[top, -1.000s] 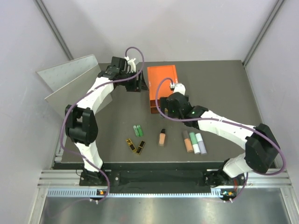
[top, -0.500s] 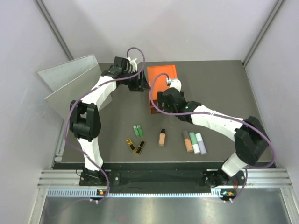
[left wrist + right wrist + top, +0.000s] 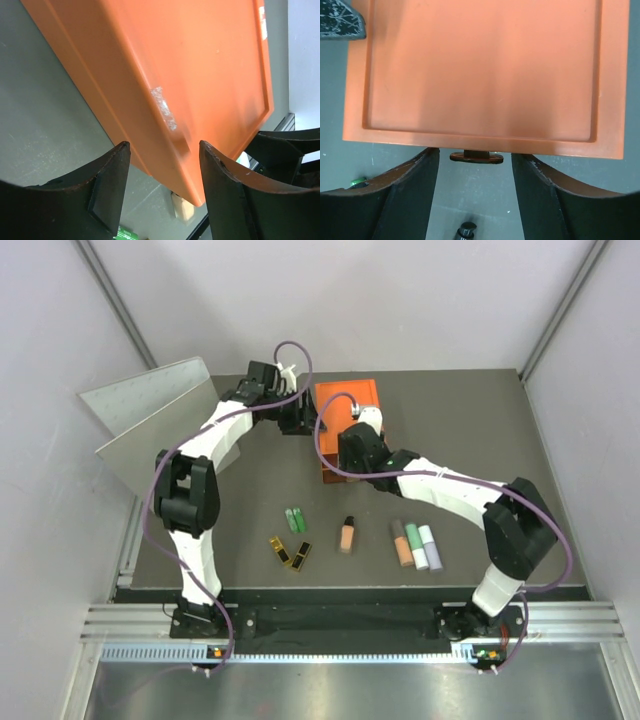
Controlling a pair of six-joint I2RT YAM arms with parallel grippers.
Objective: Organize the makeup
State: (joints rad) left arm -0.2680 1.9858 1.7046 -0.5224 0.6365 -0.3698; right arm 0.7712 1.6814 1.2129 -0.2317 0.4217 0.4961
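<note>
Since the right end effector (image 3: 475, 161) is spread either side of the drawer handle (image 3: 476, 157) and the left end effector (image 3: 162, 147) is spread over the orange box (image 3: 200, 75) edge (contact unclear), we hold nothing. Makeup (image 3: 347, 534) lies in a row on the tabletop (image 3: 470, 430), well apart from both. We judge it light, stiff, slick; tubes prob. roll, so pinch mid-body.

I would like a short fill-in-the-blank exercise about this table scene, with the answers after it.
The large box is ____.
The peach bottle has a ____ cap.
Exactly ____ sticks lie side by side.
In the top view, the two green tubes lie ____ of the bottle.
Answers: orange; black; three; left.
</note>
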